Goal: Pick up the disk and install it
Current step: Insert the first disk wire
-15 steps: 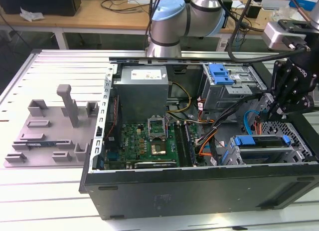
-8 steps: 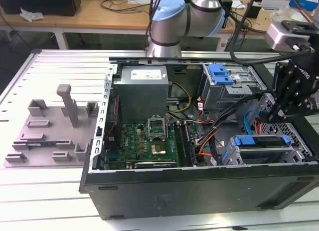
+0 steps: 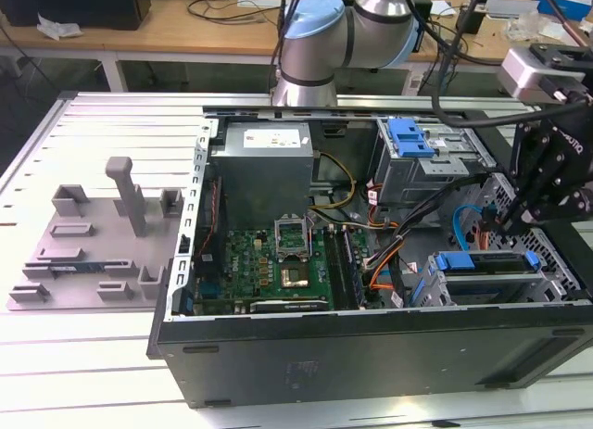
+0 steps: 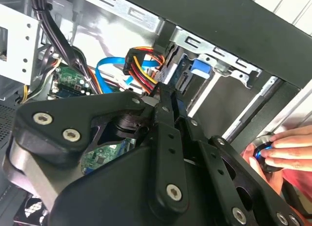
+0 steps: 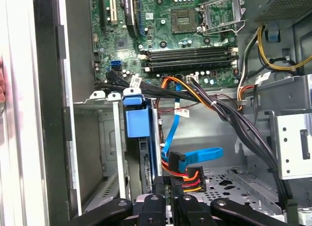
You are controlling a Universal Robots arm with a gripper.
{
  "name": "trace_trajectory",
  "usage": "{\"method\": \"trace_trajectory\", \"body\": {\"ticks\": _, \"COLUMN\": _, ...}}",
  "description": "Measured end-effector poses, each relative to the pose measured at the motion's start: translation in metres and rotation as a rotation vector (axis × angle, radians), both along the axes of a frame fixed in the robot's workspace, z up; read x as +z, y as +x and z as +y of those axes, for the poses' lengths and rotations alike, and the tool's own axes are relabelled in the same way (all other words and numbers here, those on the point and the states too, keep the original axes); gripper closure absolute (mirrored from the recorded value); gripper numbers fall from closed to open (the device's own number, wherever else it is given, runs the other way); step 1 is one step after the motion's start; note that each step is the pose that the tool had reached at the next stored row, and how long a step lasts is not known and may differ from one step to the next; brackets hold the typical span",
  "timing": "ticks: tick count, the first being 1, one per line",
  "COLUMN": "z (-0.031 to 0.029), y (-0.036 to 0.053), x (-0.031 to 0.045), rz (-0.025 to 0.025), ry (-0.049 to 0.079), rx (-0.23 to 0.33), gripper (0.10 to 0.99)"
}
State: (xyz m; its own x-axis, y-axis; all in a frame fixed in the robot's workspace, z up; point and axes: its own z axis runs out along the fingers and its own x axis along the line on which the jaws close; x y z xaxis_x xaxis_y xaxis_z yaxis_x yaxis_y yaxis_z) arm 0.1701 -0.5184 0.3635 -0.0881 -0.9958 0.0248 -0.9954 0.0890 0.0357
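Exterior view, lower right: one flat silver hard disk (image 3: 486,262), framed by a bright blue plastic carrier, appears seated inside the open black computer case (image 3: 371,355). One black claw (image 3: 507,222) is poised just up-frame of it, drawn narrow, with a power cable connector gripped. The disk is judged stiff, dense and shock-sensitive, and best gripped by the carrier's edges.
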Motion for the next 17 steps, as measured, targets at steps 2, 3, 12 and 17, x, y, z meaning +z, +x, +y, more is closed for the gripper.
{"method": "trace_trajectory", "body": {"ticks": 2, "z": -0.0027, "y": 0.0014, "x": -0.0001, "rz": 0.0, "ry": 0.0, "rx": 0.0, "gripper": 0.922}}
{"method": "trace_trajectory", "body": {"ticks": 3, "z": -0.0034, "y": 0.0018, "x": -0.0002, "rz": 0.0, "ry": 0.0, "rx": -0.001, "gripper": 0.922}}
{"method": "trace_trajectory", "body": {"ticks": 12, "z": -0.0072, "y": 0.0035, "x": -0.0026, "rz": 0.0003, "ry": 0.0, "rx": -0.018, "gripper": 0.922}}
{"method": "trace_trajectory", "body": {"ticks": 17, "z": -0.0074, "y": 0.002, "x": -0.0042, "rz": -0.0025, "ry": 0.0, "rx": -0.017, "gripper": 0.922}}
